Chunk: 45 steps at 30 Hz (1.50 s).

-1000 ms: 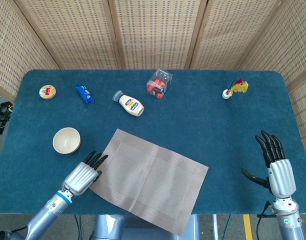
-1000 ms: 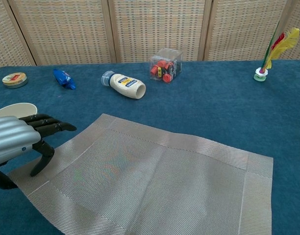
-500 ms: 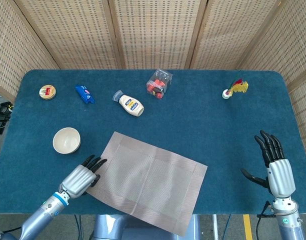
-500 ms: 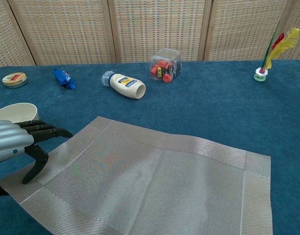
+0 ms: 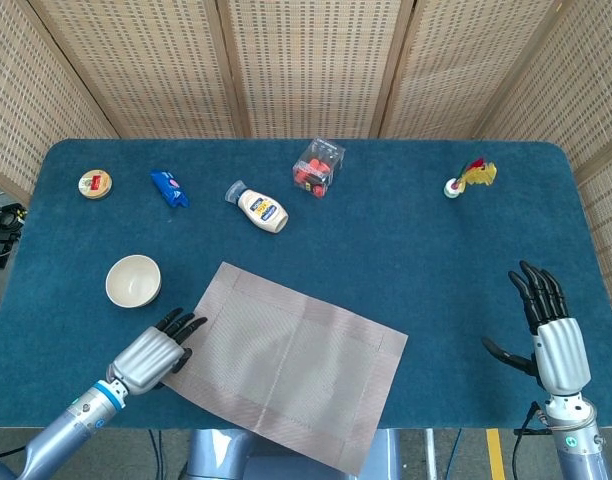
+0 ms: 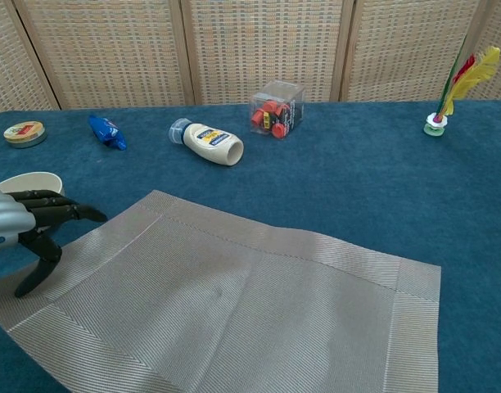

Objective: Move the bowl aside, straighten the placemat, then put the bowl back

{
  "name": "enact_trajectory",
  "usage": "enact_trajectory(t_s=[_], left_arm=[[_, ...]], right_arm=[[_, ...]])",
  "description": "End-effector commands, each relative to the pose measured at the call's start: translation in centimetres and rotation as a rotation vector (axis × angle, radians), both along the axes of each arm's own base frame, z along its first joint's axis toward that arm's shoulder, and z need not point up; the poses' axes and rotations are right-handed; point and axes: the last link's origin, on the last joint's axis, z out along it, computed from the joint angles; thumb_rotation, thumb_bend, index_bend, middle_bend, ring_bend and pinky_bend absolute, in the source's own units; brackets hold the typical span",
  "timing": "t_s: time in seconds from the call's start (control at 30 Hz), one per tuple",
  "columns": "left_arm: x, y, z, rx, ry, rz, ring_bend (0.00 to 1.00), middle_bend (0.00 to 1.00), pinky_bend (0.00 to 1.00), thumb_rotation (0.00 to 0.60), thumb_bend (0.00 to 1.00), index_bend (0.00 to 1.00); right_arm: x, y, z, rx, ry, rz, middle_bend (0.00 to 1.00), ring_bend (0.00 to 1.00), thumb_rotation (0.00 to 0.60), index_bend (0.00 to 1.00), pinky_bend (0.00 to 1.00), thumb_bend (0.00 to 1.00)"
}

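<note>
The cream bowl (image 5: 133, 280) (image 6: 25, 182) stands on the blue table at the left, off the mat. The grey woven placemat (image 5: 286, 360) (image 6: 226, 303) lies skewed, with its near corner hanging over the table's front edge. My left hand (image 5: 146, 358) (image 6: 21, 225) is at the mat's left edge just below the bowl, fingers stretched out over the mat and thumb touching it. My right hand (image 5: 551, 330) is raised and open near the front right of the table, far from the mat, holding nothing. The chest view does not show it.
Along the back stand a round tin (image 5: 95, 184), a blue packet (image 5: 169, 188), a lying mayonnaise bottle (image 5: 261, 210), a clear box of red pieces (image 5: 318, 168) and a feathered shuttlecock (image 5: 469, 177). Wicker screens close off the far side.
My left hand has slid left and toward the front edge, and the placemat has shifted left with it and turned slightly. The bowl and right hand have stayed put.
</note>
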Motion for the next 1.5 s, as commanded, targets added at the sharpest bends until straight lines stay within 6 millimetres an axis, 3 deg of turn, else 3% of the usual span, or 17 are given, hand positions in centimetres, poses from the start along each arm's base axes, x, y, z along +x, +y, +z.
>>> enact_trajectory(t_s=[0.03,0.2,0.43,0.7,0.93,1.13,1.5], left_arm=[[-0.3,0.1,0.8,0.019,-0.004,0.002,0.0,0.0,0.0,0.6,0.36,0.01],[-1.1,0.2,1.7,0.022,0.01,0.02,0.0,0.0,0.0,0.6,0.32,0.0],[-1.9,0.4,2.4,0.026,0.001,0.042,0.0,0.0,0.0,0.6,0.19,0.0],[-1.3,0.9,2.2,0.01,-0.024,0.03,0.0,0.0,0.0,0.6,0.27,0.0],[-0.8,1.0,3.7,0.143,-0.139,0.057,0.0,0.0,0.0,0.6,0.27,0.0],[-2.0,-0.4,5.1,0.29,-0.235,0.116,0.0,0.0,0.0,0.6,0.27,0.0],[-4.3,-2.5,6.1,0.414,-0.25,0.164,0.0,0.0,0.0,0.6,0.27,0.0]], right_arm=[[0.0,0.0,0.0,0.001,0.001,0.001,0.0,0.0,0.6,0.06,0.0,0.28],[0.1,0.0,-0.1,0.004,0.003,0.002,0.0,0.0,0.6,0.06,0.0,0.28],[0.1,0.0,-0.4,0.011,0.011,0.002,0.0,0.0,0.6,0.07,0.0,0.28],[0.1,0.1,-0.5,0.018,0.017,0.002,0.0,0.0,0.6,0.07,0.0,0.28],[-0.2,-0.2,-0.4,0.031,0.025,-0.003,0.0,0.0,0.6,0.1,0.0,0.28],[-0.4,-0.2,-1.1,0.097,0.075,0.018,0.0,0.0,0.6,0.12,0.0,0.25],[-0.7,-0.5,-3.4,0.305,0.074,0.069,0.0,0.0,0.6,0.18,0.0,0.22]])
